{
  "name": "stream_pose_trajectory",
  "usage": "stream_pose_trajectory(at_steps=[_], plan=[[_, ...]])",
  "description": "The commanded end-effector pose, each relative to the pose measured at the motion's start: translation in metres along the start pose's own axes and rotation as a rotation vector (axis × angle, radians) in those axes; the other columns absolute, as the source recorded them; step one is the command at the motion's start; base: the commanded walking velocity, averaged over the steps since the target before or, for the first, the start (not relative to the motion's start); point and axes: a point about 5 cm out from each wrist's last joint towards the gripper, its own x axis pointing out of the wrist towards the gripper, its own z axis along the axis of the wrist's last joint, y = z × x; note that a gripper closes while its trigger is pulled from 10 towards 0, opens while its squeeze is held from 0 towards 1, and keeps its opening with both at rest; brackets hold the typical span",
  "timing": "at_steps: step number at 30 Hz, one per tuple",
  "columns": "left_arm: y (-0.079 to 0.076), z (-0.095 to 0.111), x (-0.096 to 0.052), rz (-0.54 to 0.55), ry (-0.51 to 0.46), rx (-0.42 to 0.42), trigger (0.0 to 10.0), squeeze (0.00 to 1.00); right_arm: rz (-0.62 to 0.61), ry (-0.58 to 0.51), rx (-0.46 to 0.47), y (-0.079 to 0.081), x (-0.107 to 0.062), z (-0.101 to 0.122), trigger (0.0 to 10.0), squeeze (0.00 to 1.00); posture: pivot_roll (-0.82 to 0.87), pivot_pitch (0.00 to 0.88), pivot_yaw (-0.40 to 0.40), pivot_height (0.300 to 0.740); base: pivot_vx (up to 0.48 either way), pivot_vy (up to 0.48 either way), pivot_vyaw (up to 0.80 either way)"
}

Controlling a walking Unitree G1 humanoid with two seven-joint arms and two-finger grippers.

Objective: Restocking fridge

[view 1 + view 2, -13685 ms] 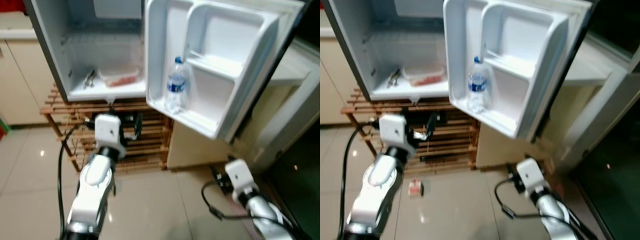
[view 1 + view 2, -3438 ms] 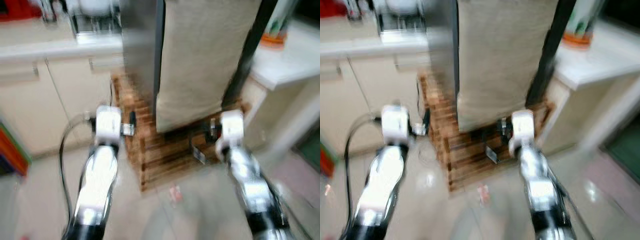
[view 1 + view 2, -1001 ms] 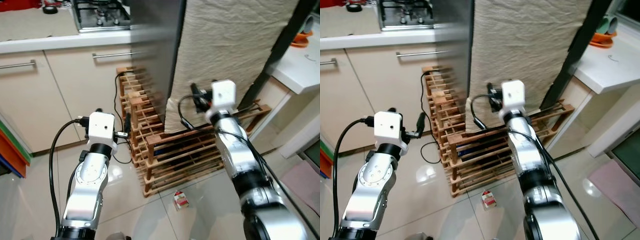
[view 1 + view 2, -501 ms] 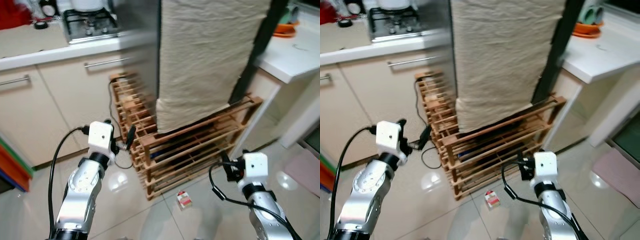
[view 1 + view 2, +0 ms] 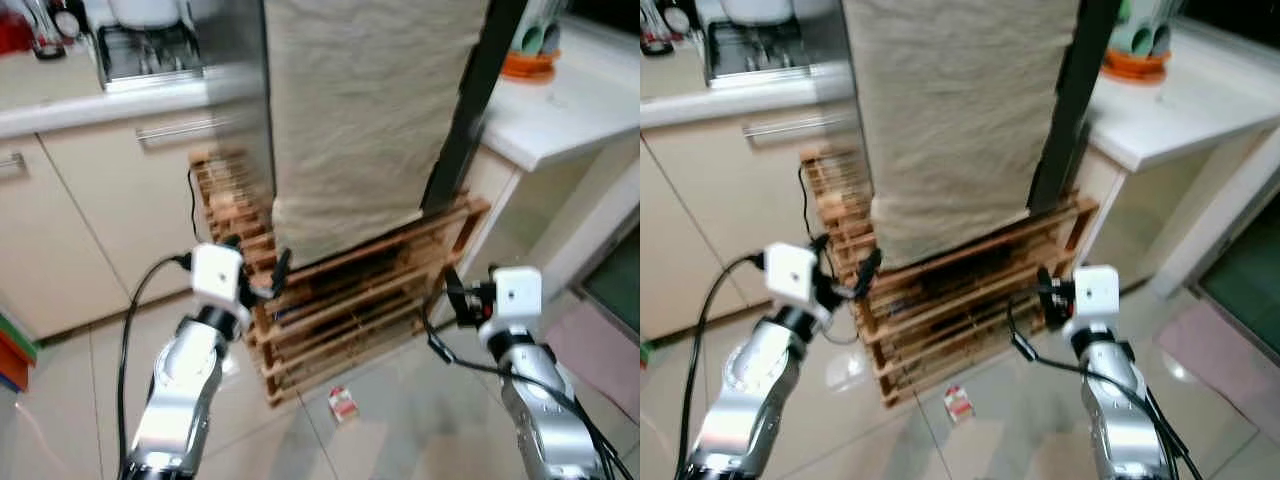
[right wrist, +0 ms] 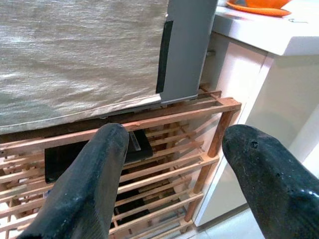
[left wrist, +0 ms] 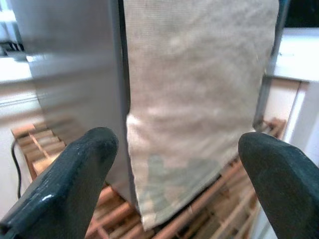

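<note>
fridge (image 5: 360,110) top centre, cloth-draped, on rack (image 5: 350,300) | left hand (image 7: 174,149) empty, fingers apart | right hand (image 6: 172,149) empty, fingers apart

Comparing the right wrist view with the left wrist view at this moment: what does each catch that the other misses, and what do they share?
Right wrist alone: an orange dish on the white counter, a dark flat object in the rack. Left wrist alone: the fridge's grey metal side. Both: the beige cloth over the fridge front, the wooden rack, and open black fingers.
</note>
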Motion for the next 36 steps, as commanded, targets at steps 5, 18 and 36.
stream_pose_trajectory(at_steps=[5,18,36], plan=[[0.011,-0.006,-0.004,0.058,0.035,0.005,10.0,0.0,-0.004,-0.016,0.005,0.008,0.006,0.002,10.0,0.02,-0.05,0.0,-0.022,0.74,0.274,-0.39,0.0],[-0.003,0.001,-0.001,-0.012,-0.008,0.069,10.0,0.0,-0.02,-0.017,-0.017,0.012,0.021,0.002,10.0,0.02,0.0,0.0,-0.035,0.74,0.267,-0.396,0.0],[-0.007,0.004,0.003,-0.013,-0.029,0.083,10.0,0.0,-0.038,-0.039,-0.062,0.011,0.029,0.005,10.0,0.13,0.0,0.0,-0.046,0.74,0.084,-0.421,0.0]])
